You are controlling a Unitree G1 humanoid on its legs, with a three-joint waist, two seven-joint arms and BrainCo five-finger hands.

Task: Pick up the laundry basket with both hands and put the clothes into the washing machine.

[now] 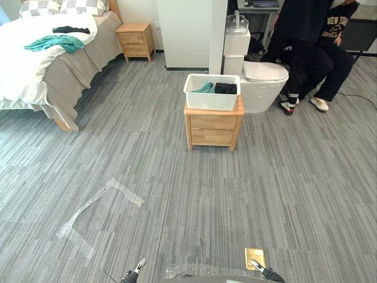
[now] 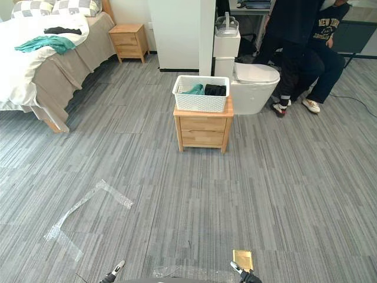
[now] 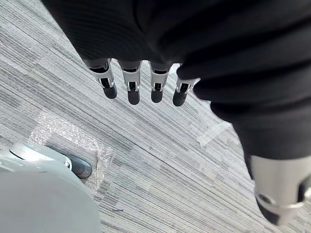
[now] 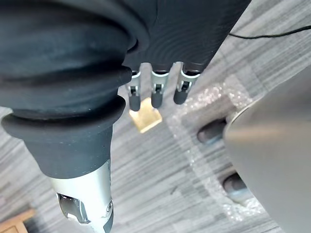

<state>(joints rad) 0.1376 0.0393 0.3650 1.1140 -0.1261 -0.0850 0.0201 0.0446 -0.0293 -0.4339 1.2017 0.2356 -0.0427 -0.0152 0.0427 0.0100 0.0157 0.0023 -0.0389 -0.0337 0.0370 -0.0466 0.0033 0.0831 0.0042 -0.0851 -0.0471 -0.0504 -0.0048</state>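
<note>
A white laundry basket (image 1: 212, 101) stands on a small wooden bedside cabinet (image 1: 213, 130) in the middle of the room, well ahead of me. It holds a teal cloth (image 1: 204, 88) and a black cloth (image 1: 225, 88). Right behind it sits a low white toilet (image 1: 265, 79) with a rounded shut lid. Both hands hang low by my sides, far from the basket. My left hand (image 1: 136, 268) has straight fingers (image 3: 131, 90) over bare floor. The right hand (image 1: 262, 270) likewise shows relaxed fingers (image 4: 156, 94), and neither hand holds anything.
A bed (image 1: 35, 71) at the far left carries a teal garment (image 1: 56, 41) and a black one (image 1: 70, 29). A second cabinet (image 1: 135, 40) stands beside it. Two people (image 1: 312, 47) are at the back right. Clear tape (image 1: 100, 206) and a brass plate (image 1: 255, 257) mark the floor.
</note>
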